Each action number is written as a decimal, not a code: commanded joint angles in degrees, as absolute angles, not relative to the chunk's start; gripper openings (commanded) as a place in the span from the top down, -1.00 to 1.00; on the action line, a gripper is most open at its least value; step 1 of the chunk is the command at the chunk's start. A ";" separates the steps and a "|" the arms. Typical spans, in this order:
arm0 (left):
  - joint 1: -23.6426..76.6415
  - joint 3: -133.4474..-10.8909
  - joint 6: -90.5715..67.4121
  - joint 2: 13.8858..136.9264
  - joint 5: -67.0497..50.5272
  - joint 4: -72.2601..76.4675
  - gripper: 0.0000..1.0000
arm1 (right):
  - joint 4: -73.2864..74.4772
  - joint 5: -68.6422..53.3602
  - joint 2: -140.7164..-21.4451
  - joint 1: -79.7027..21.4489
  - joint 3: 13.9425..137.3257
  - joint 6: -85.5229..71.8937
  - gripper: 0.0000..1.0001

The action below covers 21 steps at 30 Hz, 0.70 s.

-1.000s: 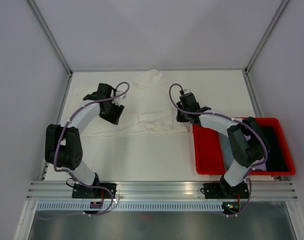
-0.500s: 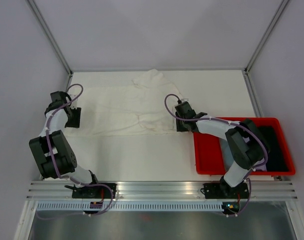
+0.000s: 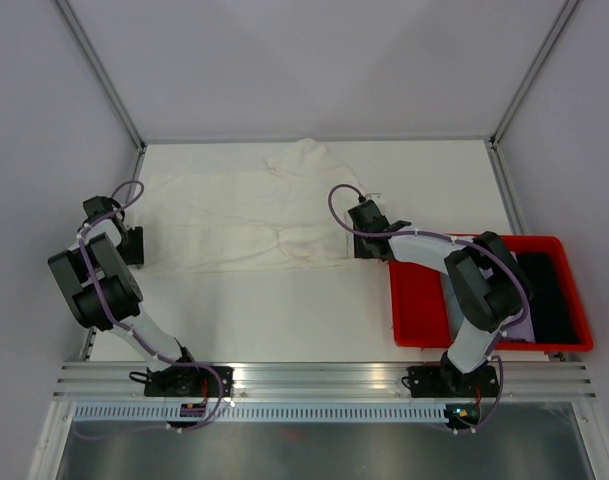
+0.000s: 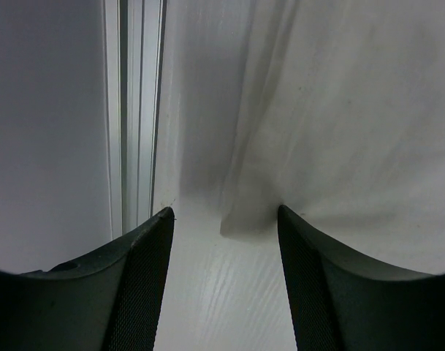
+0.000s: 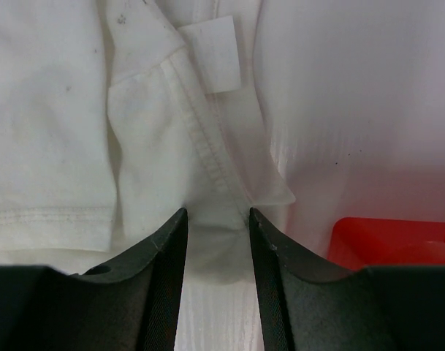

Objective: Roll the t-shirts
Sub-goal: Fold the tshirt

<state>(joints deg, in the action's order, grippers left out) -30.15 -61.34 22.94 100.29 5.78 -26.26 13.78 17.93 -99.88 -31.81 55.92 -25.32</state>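
A wrinkly cream t-shirt [image 3: 244, 215] lies spread flat across the far half of the table. My left gripper [image 3: 131, 246] is at its left edge. In the left wrist view the left gripper [image 4: 226, 216] is open over bare table, and the shirt's corner [image 4: 245, 219] lies just ahead, against the right fingertip. My right gripper [image 3: 364, 238] sits at the shirt's right edge beside the red bin. In the right wrist view the right gripper [image 5: 218, 213] is open, with a hemmed fold of the shirt [image 5: 207, 146] lying loose between its tips.
The red bin [image 3: 414, 315] stands at the near right, its corner [image 5: 390, 241] close to my right fingers; a black shirt [image 3: 552, 295] and a lilac one [image 3: 524, 338] lie inside. An aluminium frame rail [image 4: 134, 110] runs along the table's left edge by my left gripper.
My left arm has swung left, from over the shirt to its left edge. My right gripper has opened wider and shifted slightly towards the near side at the shirt's right edge.
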 commanded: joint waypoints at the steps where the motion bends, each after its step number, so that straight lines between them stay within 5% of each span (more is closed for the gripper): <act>1: -30.76 -63.02 23.82 101.42 3.88 -23.56 -0.28 | 14.50 19.69 -102.57 -30.94 57.04 -25.84 0.08; 7: -30.76 -60.38 23.55 101.69 1.41 -22.50 0.17 | 13.54 15.39 -102.04 -30.94 55.37 -26.46 0.09; 12: -30.76 -57.92 26.10 100.11 -2.00 -23.11 0.66 | 14.50 13.72 -102.22 -31.11 54.76 -24.61 0.44; 13: -30.76 -57.05 26.36 99.76 -3.41 -23.90 0.90 | 14.68 12.58 -102.30 -31.11 54.58 -24.35 0.49; 19: -33.30 -53.97 30.67 95.19 -3.78 -24.08 0.95 | 14.58 10.99 -98.27 -31.90 50.72 -25.75 0.99; 21: -34.27 -53.88 32.69 94.05 -3.08 -24.17 0.95 | 16.07 11.95 -96.07 -31.91 50.27 -25.40 0.99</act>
